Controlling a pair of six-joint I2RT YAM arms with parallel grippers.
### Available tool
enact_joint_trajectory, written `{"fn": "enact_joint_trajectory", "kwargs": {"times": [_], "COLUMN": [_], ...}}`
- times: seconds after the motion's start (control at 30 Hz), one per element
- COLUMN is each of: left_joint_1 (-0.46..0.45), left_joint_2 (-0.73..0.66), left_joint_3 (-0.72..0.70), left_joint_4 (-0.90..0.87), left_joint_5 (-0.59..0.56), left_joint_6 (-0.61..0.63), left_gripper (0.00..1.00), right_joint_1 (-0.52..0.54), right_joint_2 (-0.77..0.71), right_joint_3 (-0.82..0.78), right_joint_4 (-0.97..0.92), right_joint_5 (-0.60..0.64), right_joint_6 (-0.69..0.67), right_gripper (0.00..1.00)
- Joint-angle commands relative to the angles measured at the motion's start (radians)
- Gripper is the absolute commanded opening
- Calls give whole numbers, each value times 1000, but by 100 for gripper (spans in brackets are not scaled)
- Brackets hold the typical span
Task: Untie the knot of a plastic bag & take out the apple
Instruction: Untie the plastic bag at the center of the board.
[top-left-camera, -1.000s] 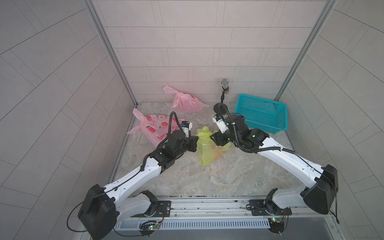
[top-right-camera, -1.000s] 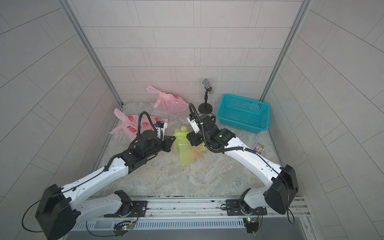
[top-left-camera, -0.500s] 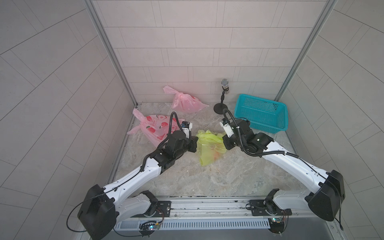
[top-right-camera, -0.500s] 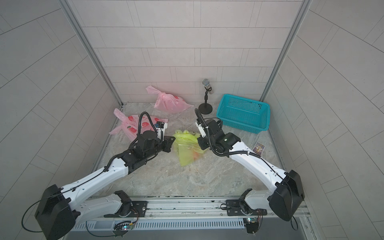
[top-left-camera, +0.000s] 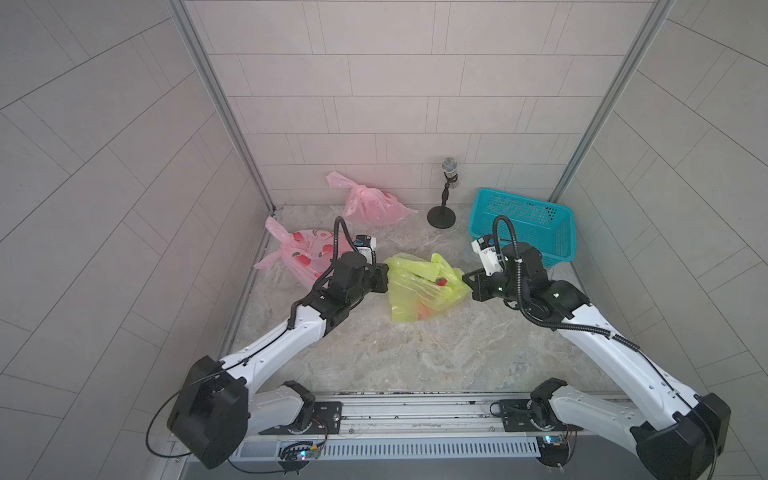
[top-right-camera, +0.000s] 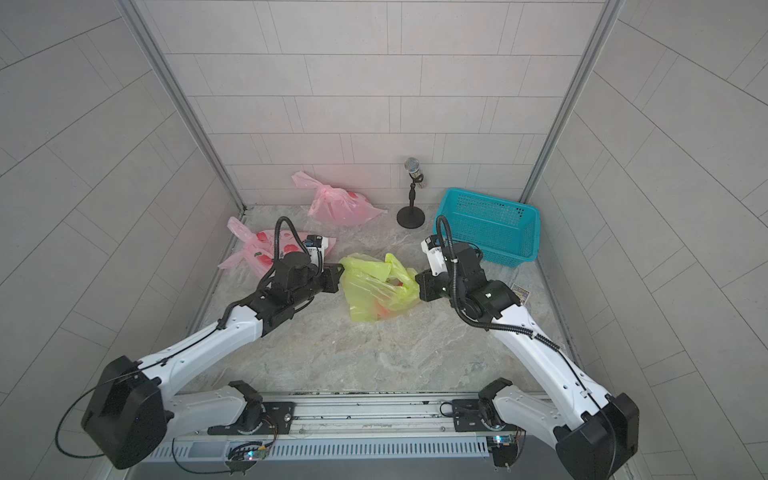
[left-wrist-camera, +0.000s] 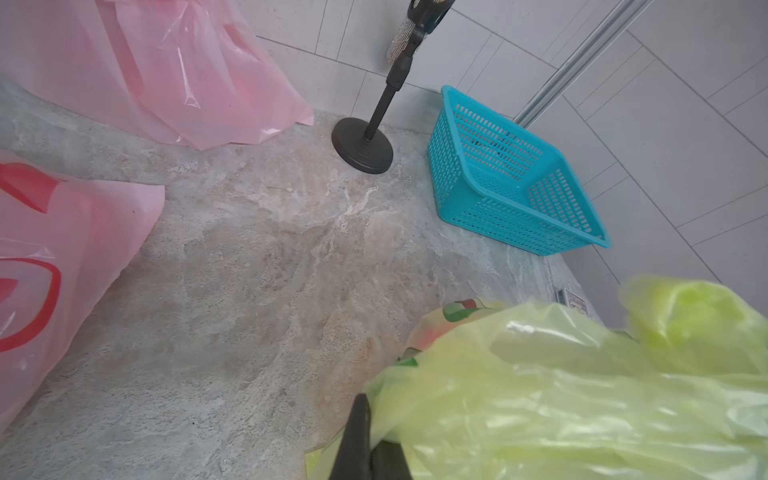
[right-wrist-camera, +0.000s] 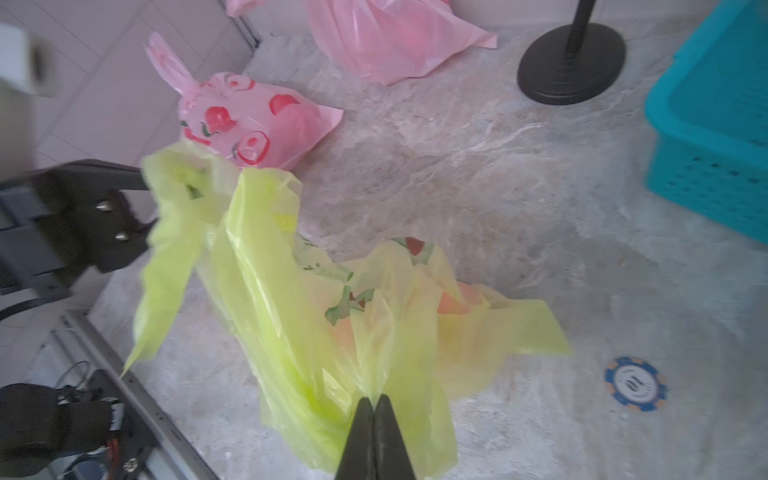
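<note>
We are working on a big grey stone table (top-left-camera: 415, 361). In the middle of it lies the yellow bag (top-left-camera: 409, 291). A second ago the bag sat bunched up, and our right gripper (top-left-camera: 466, 280) was up by the bag's top with its jaws apart. Now it has moved out to the side and snapped shut on the bag's edge. Our left gripper (top-left-camera: 385, 277) has not let go, and its jaws pinch the other edge. So the bag is now stretched between our two grippers, wider than before.

We think this is good. Pulling both sides apart should loosen the knot and open the mouth. We cannot find a tight knot now, but folds may hide it.

In the right wrist view the two dark fingers (right-wrist-camera: 361, 436) are squeezed together with thin yellow plastic caught between them.

The apple (top-left-camera: 424, 309) looks to be the small orange lump showing through the plastic. It lies low in the bag, between the two grippers, touching neither.
</note>
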Motion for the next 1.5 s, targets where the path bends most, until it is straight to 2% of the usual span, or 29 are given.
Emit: {"fn": "enact_joint_trajectory", "kwargs": {"times": [0.0,0.07,0.1,0.13,0.2,0.27,0.47,0.6,0.8,0.87,1.0,1.07,1.23,1.47], "left_joint_1": [5,5,5,4,2,0,-35,-114,-222,-235,-257,-262,-305,-315], "left_joint_2": [71,104,105,96,60,14,-120,-158,-117,-102,-41,-9,32,139], "left_joint_3": [76,100,102,99,83,71,21,20,50,68,94,112,138,194], "left_joint_4": [91,114,121,123,108,62,-86,-179,-215,-214,-147,-138,-62,-78], "left_joint_5": [79,113,126,133,137,138,136,88,21,-14,-49,-54,-112,-75], "left_joint_6": [-12,-29,-40,-47,-54,-52,-86,-137,-245,-279,-387,-444,-526,-548], "left_gripper": [4,21,32,48,61,67,71,69,73,80,82,100,100,100], "right_joint_1": [-10,-13,-16,-24,-40,-60,-76,-76,-60,-47,-5,22,55,65], "right_joint_2": [-5,4,2,-3,-6,-1,14,1,-46,-65,-109,-128,-156,-192], "right_joint_3": [-71,-95,-106,-120,-137,-145,-152,-157,-165,-170,-171,-164,-167,-165], "right_joint_4": [87,138,163,192,235,270,368,400,427,417,377,349,304,271], "right_joint_5": [-113,-112,-107,-102,-91,-96,-93,-73,-34,-19,29,58,100,129], "right_joint_6": [105,149,171,197,245,294,408,457,460,443,393,366,332,303], "right_gripper": [0,0,0,0,0,0,0,0,0,0,0,0,0,0]}}
